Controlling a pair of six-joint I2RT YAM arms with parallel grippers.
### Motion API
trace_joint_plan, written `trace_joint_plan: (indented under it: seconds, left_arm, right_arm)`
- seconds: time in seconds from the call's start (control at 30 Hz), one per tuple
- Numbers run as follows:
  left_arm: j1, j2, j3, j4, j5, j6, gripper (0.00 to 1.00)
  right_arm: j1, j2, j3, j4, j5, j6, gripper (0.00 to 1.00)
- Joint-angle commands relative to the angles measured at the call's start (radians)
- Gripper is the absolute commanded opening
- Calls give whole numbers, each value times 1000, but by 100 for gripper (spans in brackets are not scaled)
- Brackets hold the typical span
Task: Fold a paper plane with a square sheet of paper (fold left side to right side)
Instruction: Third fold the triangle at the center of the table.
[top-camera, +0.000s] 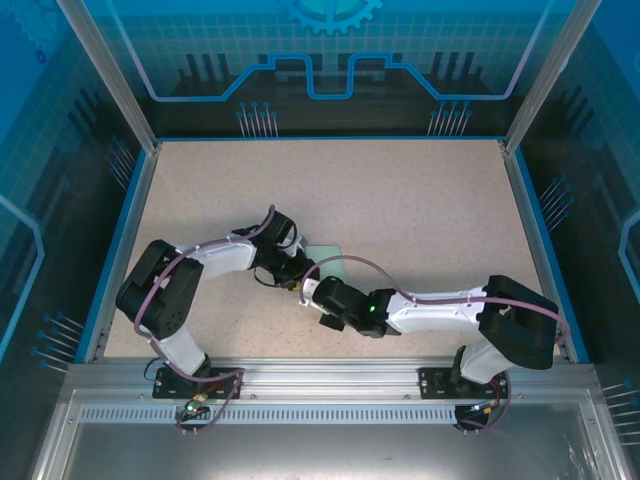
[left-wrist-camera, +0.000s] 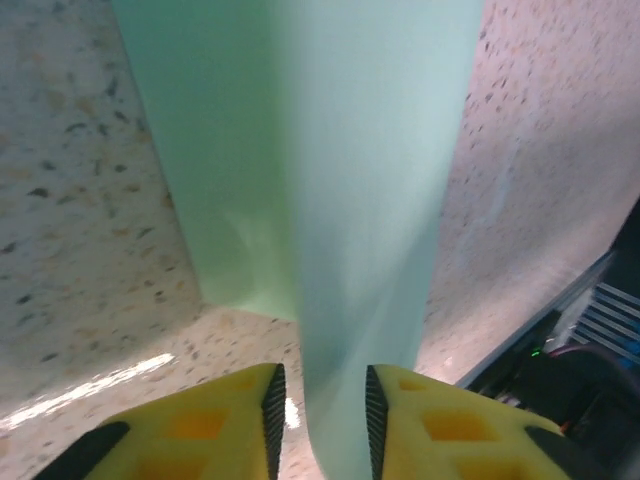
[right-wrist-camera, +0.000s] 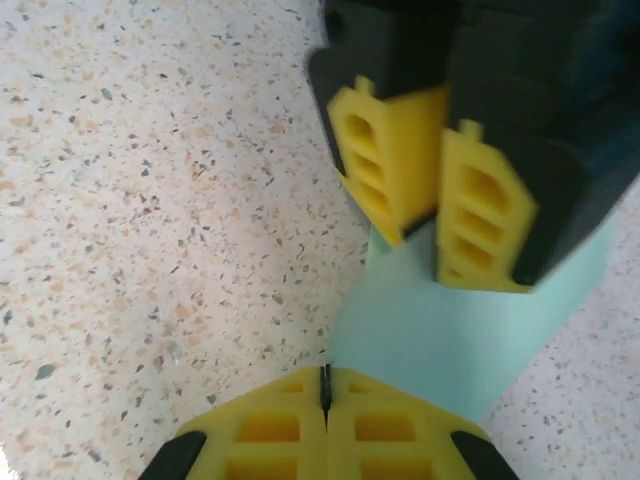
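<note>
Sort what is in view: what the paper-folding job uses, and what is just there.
Used by the job:
- square sheet of paper
- left tool, paper between its fingers
- right tool, shut, at the paper's corner

Just there:
- speckled table
- blue enclosure walls
- metal base rail

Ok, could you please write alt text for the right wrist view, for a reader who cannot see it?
The right tool, its yellow fingers shut, meets a near corner of the pale green sheet of paper lying on a speckled table. Beyond it, the left tool points down at the paper with its fingers slightly apart.
</note>
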Motion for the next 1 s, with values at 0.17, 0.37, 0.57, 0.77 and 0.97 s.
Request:
trace_joint_plan:
  seconds: [0.17, 0.37, 0.57, 0.77, 0.97]
  left_arm:
    - [58, -133, 25, -172, -101, 103, 46]
    - [43, -93, 90, -153, -99, 94, 27]
    - [-22, 90, 273, -201, -133, 138, 22]
    - [-53, 264, 411, -230, -153, 158, 19]
    - [-68, 359, 448, -227, -153, 157, 18]
  right_arm:
    - [-62, -10, 4, -61, -211, 53, 0]
    - [-99, 9, 22, -66, -291, 82, 0]
    - [-126, 35, 42, -83, -349, 95, 0]
    - [-142, 43, 42, -73, -381, 125, 0]
    - [-166, 42, 40, -69, -408, 144, 0]
